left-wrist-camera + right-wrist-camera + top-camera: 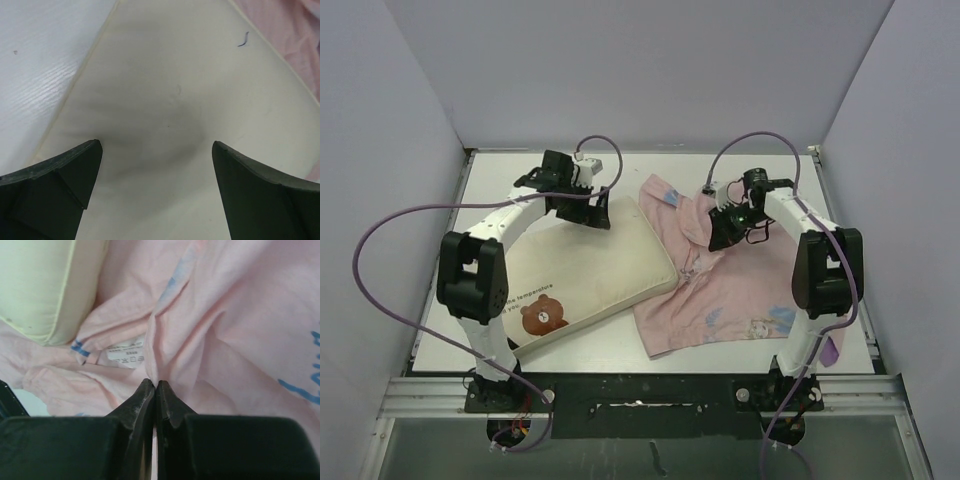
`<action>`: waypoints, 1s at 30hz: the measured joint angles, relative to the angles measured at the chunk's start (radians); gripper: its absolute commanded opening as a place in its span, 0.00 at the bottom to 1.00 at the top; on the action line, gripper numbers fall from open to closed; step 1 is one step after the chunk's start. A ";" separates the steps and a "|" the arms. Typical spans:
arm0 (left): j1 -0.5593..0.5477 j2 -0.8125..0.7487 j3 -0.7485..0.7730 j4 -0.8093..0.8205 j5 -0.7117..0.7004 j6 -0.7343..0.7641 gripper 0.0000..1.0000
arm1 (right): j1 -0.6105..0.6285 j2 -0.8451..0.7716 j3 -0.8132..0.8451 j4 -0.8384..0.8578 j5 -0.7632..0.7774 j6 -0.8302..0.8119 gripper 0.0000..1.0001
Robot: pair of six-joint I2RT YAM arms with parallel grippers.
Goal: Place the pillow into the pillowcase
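Closest to the lens in the right wrist view, the right tool [156,385] is shown shut, with a raised ridge of the pillowcase [225,340] pinched between its tips. The fabric is thin, limp and light, so it is judged likely to drape, bunch and slip out of a shallow pinch. A hold is best taken at the hem of the open end, on one layer only, so that the mouth can be drawn open. Where that mouth lies cannot be told for certain. A small white care label [125,356] is seen among the folds just beyond the tips, and a hem may be expected close to it.

The pillow [590,270] is laid flat on the left half of the worktop [640,165], with its bear face [545,317] toward the near edge, wholly outside the pillowcase. Its right edge is touching the crumpled pink cloth, which is spread over the right half. The pillow is judged plump, soft and springy, light but bulky. It would sag if lifted by one corner alone, and is better taken at a short edge, squeezed enough to bite into the filling.

The left tool [156,145] is spread wide over the pillow's far end, with nothing between its fingers.
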State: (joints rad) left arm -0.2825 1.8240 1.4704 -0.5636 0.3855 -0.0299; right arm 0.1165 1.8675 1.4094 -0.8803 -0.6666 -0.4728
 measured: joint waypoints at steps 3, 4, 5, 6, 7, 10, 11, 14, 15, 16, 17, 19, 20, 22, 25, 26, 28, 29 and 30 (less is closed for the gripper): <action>-0.014 0.083 0.020 -0.037 -0.019 0.044 0.91 | -0.015 0.000 -0.001 0.004 0.045 0.002 0.04; -0.022 0.103 0.029 -0.042 -0.024 0.061 0.88 | -0.019 0.000 0.000 0.003 0.053 0.000 0.07; -0.029 0.118 0.040 -0.050 -0.031 0.075 0.84 | -0.020 0.000 0.001 0.001 0.056 -0.008 0.09; -0.033 0.126 0.050 -0.058 -0.036 0.087 0.74 | -0.024 0.000 0.009 -0.013 0.056 -0.026 0.11; -0.038 0.137 0.065 -0.068 -0.038 0.097 0.66 | -0.027 0.000 0.012 -0.016 0.056 -0.029 0.13; -0.039 0.171 0.111 -0.091 -0.027 0.113 0.38 | -0.029 0.000 0.063 -0.051 0.028 -0.099 0.23; -0.037 0.190 0.133 -0.100 -0.014 0.121 0.26 | -0.027 -0.002 0.085 -0.058 0.015 -0.126 0.28; -0.028 0.233 0.166 -0.112 0.026 0.116 0.05 | -0.012 -0.011 0.140 -0.062 -0.020 -0.201 0.43; -0.025 0.242 0.171 -0.115 0.045 0.116 0.01 | -0.003 -0.013 0.159 -0.063 -0.032 -0.219 0.49; -0.023 0.246 0.173 -0.118 0.061 0.116 0.00 | 0.009 -0.013 0.180 -0.059 -0.041 -0.232 0.54; -0.022 0.246 0.174 -0.119 0.071 0.114 0.00 | 0.022 -0.013 0.197 -0.049 -0.047 -0.241 0.58; -0.022 0.245 0.175 -0.118 0.088 0.116 0.00 | 0.052 -0.012 0.222 -0.027 -0.049 -0.240 0.60; -0.023 0.245 0.173 -0.113 0.095 0.116 0.00 | 0.071 -0.010 0.233 -0.010 -0.048 -0.229 0.60; -0.024 0.228 0.146 -0.084 0.104 0.117 0.00 | 0.103 0.005 0.256 0.026 -0.040 -0.187 0.60; -0.026 0.161 0.066 -0.019 0.106 0.120 0.00 | 0.138 0.046 0.273 0.083 -0.002 -0.116 0.59; -0.028 0.135 0.042 -0.003 0.106 0.120 0.00 | 0.143 0.062 0.272 0.098 0.020 -0.094 0.58; -0.033 0.072 -0.006 0.020 0.108 0.119 0.00 | 0.147 0.088 0.259 0.130 0.073 -0.058 0.57; -0.036 0.045 -0.026 0.028 0.111 0.117 0.00 | 0.147 0.095 0.251 0.141 0.098 -0.042 0.56; -0.039 0.014 -0.046 0.037 0.114 0.113 0.00 | 0.148 0.101 0.241 0.152 0.123 -0.029 0.56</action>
State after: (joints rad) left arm -0.3214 1.8381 1.4246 -0.5270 0.4992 0.0834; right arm 0.2646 1.9686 1.6501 -0.7280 -0.5438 -0.5022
